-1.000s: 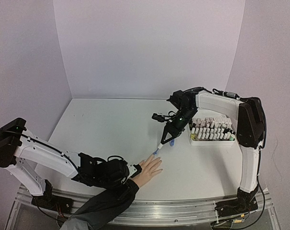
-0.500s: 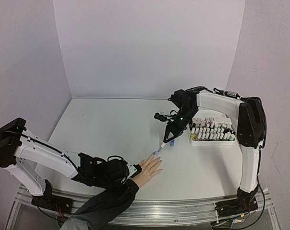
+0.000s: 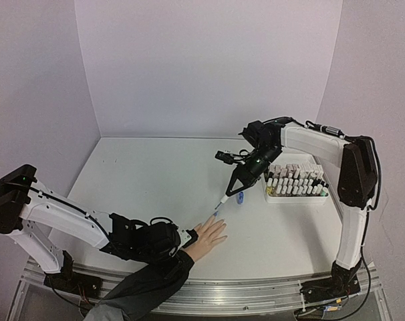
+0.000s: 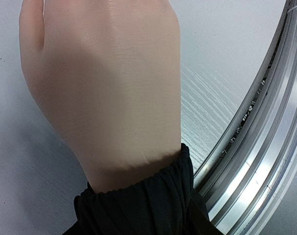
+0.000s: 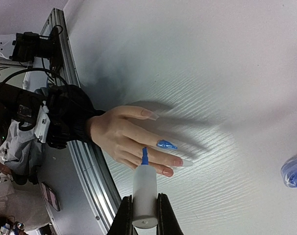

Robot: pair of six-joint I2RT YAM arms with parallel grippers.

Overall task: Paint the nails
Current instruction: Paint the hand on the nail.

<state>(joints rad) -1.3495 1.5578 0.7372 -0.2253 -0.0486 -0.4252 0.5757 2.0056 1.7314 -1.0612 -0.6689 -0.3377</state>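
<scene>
A light-skinned hand (image 3: pixel 209 234) with a dark sleeve (image 3: pixel 156 277) lies flat on the white table, fingers pointing to the back right. In the right wrist view one nail (image 5: pixel 166 145) is painted blue. The other nails (image 5: pixel 178 161) are bare pinkish. My right gripper (image 5: pixel 145 211) is shut on a white brush cap (image 5: pixel 145 193), and its blue brush (image 5: pixel 144 155) points over the fingers. In the top view the right gripper (image 3: pixel 241 178) hovers behind the fingertips. My left gripper (image 3: pixel 182 239) holds the wrist. Its fingers are hidden by the sleeve (image 4: pixel 138 205) in the left wrist view.
An open blue polish bottle (image 3: pixel 240 198) stands on the table by the brush and shows in the right wrist view (image 5: pixel 294 174). A white rack (image 3: pixel 295 182) with several bottles stands at the right. The metal table rail (image 4: pixel 266 147) runs near the wrist.
</scene>
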